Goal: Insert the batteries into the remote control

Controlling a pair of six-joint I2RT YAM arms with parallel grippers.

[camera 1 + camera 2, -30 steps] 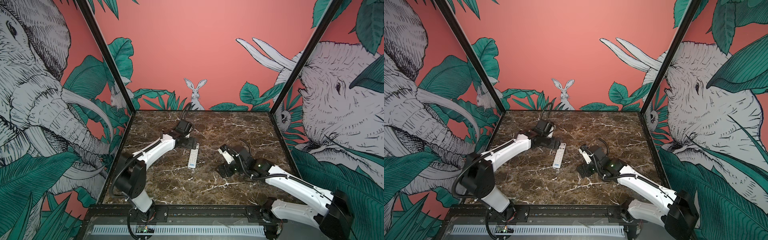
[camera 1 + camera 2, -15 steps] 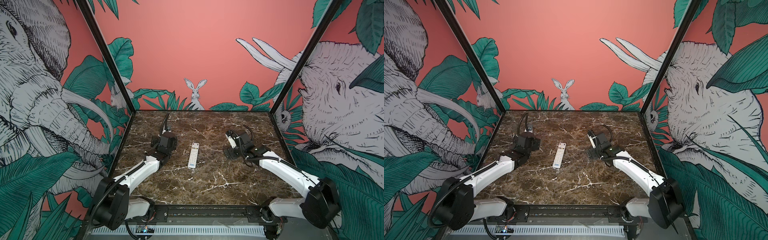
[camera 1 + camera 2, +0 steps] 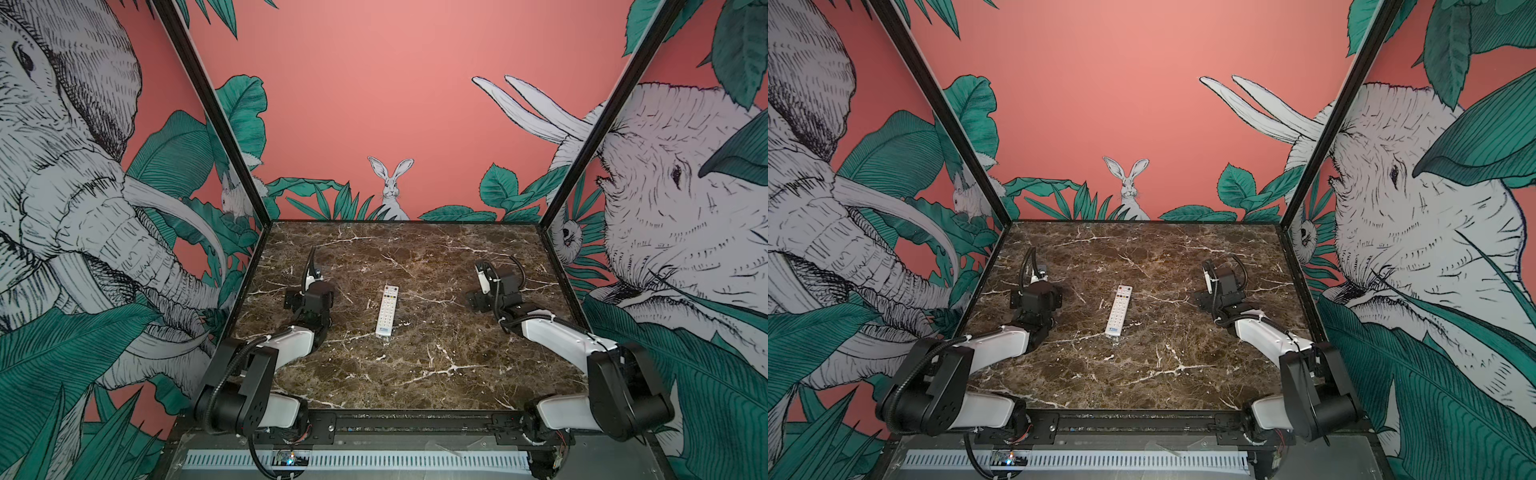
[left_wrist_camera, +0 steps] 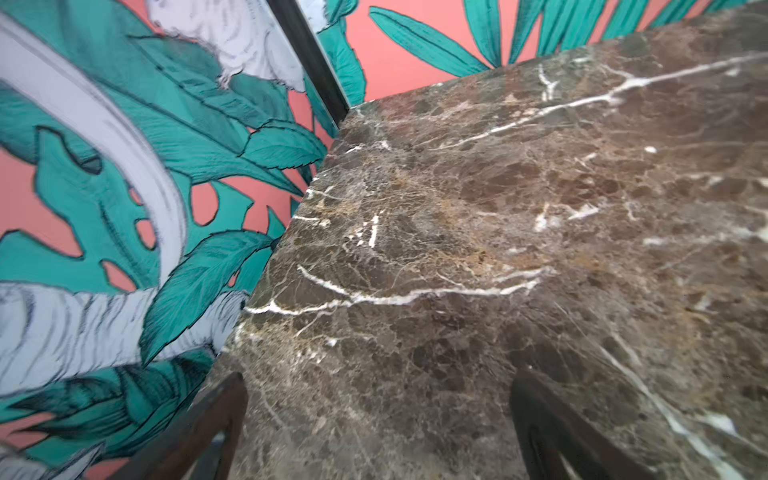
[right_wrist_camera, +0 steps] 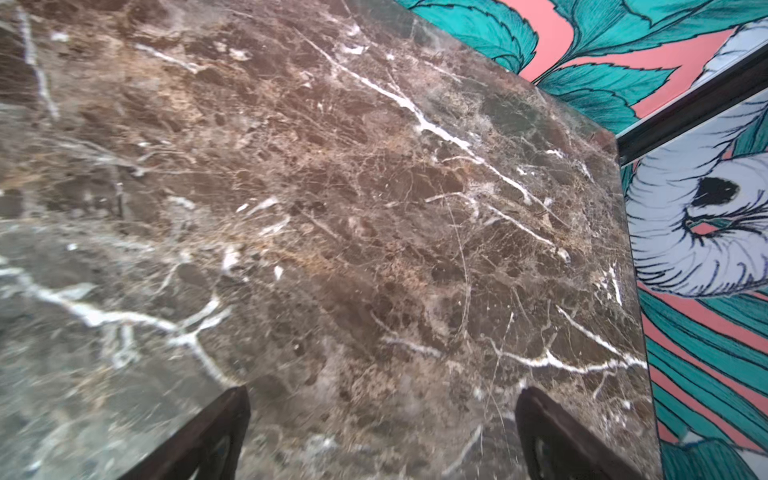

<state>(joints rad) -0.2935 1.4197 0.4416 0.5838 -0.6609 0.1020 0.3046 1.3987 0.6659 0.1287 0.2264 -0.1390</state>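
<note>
Currently holding the left gripper spread as wide as it goes, its two dark fingers pinching nothing and hovering over the bare brown, white-veined marble tabletop. Holding the right gripper equally wide apart, likewise gripping nothing and touching nothing, with only marble showing between its fingers.

Moving outward in both top views: finding the slim white plastic remote control, a bar with rows of small buttons, lying flat at the middle of the tabletop, button face up and touching neither arm. Placing it at about 3 o'clock from the left gripper and about 9 o'clock from the right gripper, between the two. Reading its long axis as running roughly 12 to 6 o'clock, the far end leaning slightly toward 1 o'clock and the end with the blue logo pointing at the robot's base. Judging the left gripper a little nearer, with both standing well apart from the bar.

Seeing none of the small orange cylindrical batteries on the marble in any view, and being unable to tell whether they are sitting inside, the back of the remote control facing down and hidden. Judging any coming grasp as turning on a sideways reach toward the centre, jaws set across the bar's short width.
</note>
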